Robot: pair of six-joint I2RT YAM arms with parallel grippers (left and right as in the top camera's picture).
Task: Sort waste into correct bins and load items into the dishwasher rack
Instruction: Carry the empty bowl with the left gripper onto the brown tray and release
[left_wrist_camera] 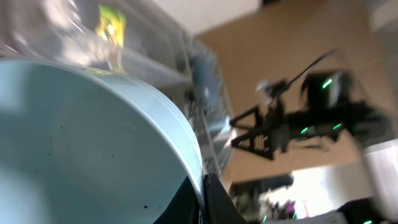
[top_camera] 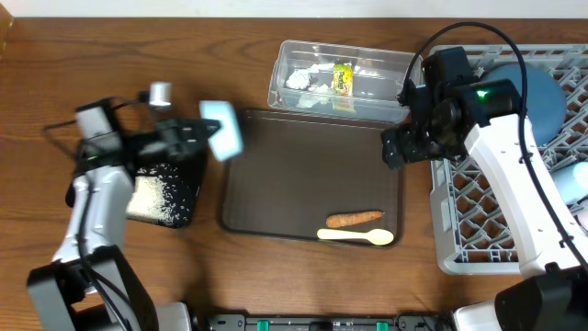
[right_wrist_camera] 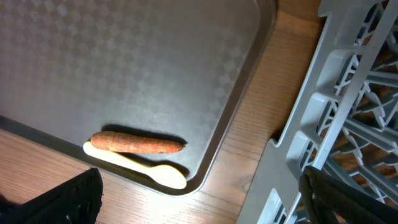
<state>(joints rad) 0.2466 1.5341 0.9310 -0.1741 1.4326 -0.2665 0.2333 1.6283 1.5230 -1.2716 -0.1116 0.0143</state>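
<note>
Crumpled white paper (top_camera: pixel 301 80) and a yellow-green wrapper (top_camera: pixel 343 78) are being held in the clear bin (top_camera: pixel 386 64), white grains in the black bin (top_camera: pixel 188 198), and a blue dish (top_camera: pixel 537 92) in the grey dishwasher rack (top_camera: pixel 459 239) on the wooden table (top_camera: pixel 92 55). A carrot (top_camera: pixel 355 219) and a cream spoon (top_camera: pixel 356 236) are being carried side by side on the dark tray (top_camera: pixel 294 165), the carrot's long axis lying left to right with its thin tip towards the rack. A tilted pale blue bowl (top_camera: pixel 222 129) is being gripped by the left claw (top_camera: pixel 207 131) beside the black bin, while the right claw (top_camera: pixel 404 147) is being held wide apart and empty.

No text can be read; the print on the yellow packet (top_camera: pixel 343 79) is too small
</note>
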